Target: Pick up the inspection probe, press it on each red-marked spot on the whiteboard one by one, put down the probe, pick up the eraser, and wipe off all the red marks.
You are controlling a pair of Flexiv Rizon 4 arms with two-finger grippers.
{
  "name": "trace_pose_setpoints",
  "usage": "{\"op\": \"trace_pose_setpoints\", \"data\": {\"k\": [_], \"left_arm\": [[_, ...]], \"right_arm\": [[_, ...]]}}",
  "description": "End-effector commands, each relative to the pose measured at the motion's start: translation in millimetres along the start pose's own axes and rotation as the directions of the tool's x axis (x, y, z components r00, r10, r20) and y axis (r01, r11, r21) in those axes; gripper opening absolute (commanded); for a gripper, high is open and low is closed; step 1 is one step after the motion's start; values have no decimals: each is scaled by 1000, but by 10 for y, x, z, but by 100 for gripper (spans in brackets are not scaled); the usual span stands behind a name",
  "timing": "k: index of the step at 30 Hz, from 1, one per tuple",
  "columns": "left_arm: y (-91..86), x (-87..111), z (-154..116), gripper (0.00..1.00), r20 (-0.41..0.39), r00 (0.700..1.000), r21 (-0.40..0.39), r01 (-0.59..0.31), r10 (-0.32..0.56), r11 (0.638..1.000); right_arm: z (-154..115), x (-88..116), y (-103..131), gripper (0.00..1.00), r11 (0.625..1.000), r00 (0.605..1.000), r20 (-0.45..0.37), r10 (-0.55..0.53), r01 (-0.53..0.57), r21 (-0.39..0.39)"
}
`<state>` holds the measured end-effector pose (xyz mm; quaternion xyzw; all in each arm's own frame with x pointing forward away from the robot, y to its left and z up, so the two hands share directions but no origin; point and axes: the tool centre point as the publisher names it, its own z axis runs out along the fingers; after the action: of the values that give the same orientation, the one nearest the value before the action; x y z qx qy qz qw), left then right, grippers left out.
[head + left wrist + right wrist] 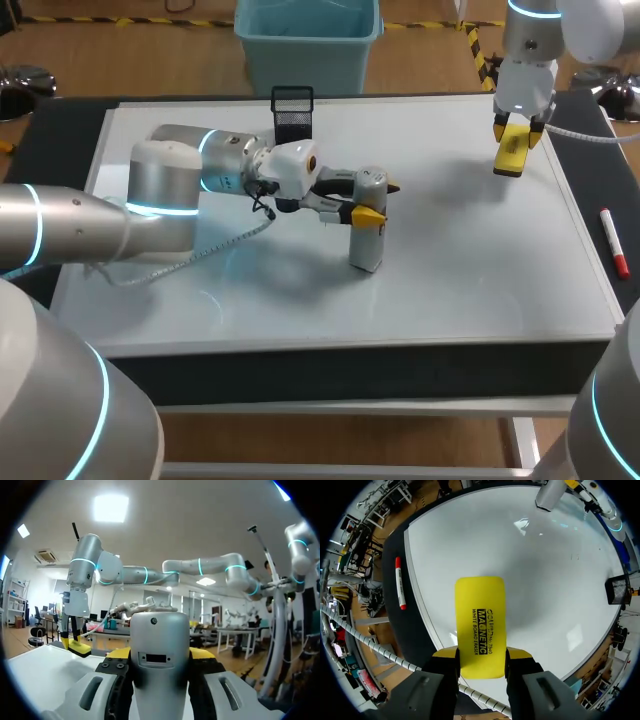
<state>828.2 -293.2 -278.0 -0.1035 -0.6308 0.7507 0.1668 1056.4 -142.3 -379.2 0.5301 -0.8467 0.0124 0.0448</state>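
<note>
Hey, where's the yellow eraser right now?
The eraser is clamped in the right gripper, over the whiteboard's far right corner in the head view. The probe stands left of it at mid-board; the red marker lies off the board's right edge.

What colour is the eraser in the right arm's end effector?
The eraser is yellow with black print, clearest in the right wrist view.
</note>
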Motion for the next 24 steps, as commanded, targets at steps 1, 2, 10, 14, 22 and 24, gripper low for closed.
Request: {"op": "trace_pose_setpoints", "data": {"k": [1,2,10,14,22,24], "left_arm": [[45,-21,-10,0,-2,1000,2,-2,2,1000],[43,-22,-11,0,1,1000,1,-3,3,1000],[-66,5,-33,0,14,1000,-3,-20,20,1000],[-166,12,-80,0,20,999,-10,-37,37,999],[-351,-36,-342,0,64,995,-10,-72,73,997],[-414,-70,-440,0,84,993,-18,-84,85,996]], "right_arm": [[-11,9,-3,0,1000,1000,-1,-2,2,1],[-11,9,-3,0,1000,1000,-1,-2,2,1],[-11,9,-3,0,1000,1000,-1,-2,2,1],[-11,9,-3,0,1000,1000,-1,-2,2,1],[-11,9,-3,0,1000,1000,-1,-2,2,1],[-11,9,-3,0,1000,1000,-1,-2,2,1]]}}
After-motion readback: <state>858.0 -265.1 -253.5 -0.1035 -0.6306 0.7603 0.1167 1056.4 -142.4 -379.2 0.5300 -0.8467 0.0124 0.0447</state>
